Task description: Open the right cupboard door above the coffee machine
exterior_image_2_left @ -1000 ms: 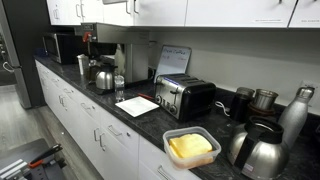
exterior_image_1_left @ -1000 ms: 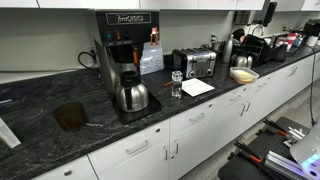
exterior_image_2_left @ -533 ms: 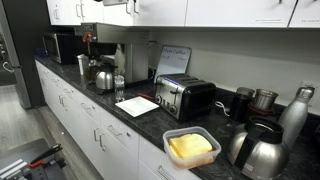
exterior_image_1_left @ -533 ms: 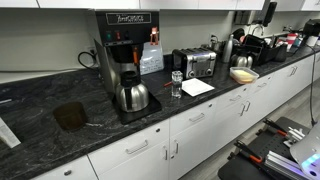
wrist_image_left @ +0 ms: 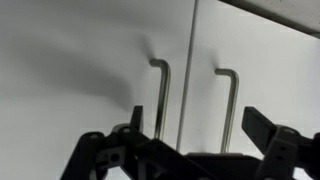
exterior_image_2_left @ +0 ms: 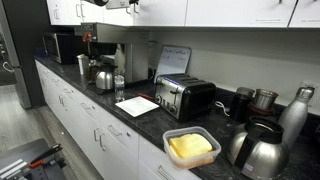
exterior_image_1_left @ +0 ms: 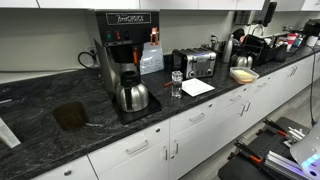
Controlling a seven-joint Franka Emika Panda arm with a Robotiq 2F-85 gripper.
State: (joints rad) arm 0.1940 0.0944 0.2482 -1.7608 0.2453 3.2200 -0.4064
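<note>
The coffee machine [exterior_image_1_left: 128, 50] is a tall black brewer with a steel carafe [exterior_image_1_left: 131, 96]; it also shows in an exterior view [exterior_image_2_left: 98, 58]. White cupboard doors [exterior_image_2_left: 160, 10] hang above it. In the wrist view two closed doors meet at a seam, each with a vertical bar handle. My gripper [wrist_image_left: 197, 118] is open close in front of them. The right door's handle [wrist_image_left: 232, 108] lies between my fingers, apart from both. The left door's handle [wrist_image_left: 160, 98] is beside my left finger. In an exterior view my gripper [exterior_image_2_left: 108, 3] shows only at the top edge.
On the dark counter [exterior_image_1_left: 60, 125] are a silver toaster [exterior_image_1_left: 195, 63], a glass [exterior_image_1_left: 177, 84], a white sheet [exterior_image_1_left: 197, 87], a container with yellow contents [exterior_image_2_left: 190, 147] and steel kettles [exterior_image_2_left: 262, 150]. White drawers [exterior_image_1_left: 150, 150] run below.
My gripper has shifted slightly down at the top edge of an exterior view. Nothing on the counter has moved.
</note>
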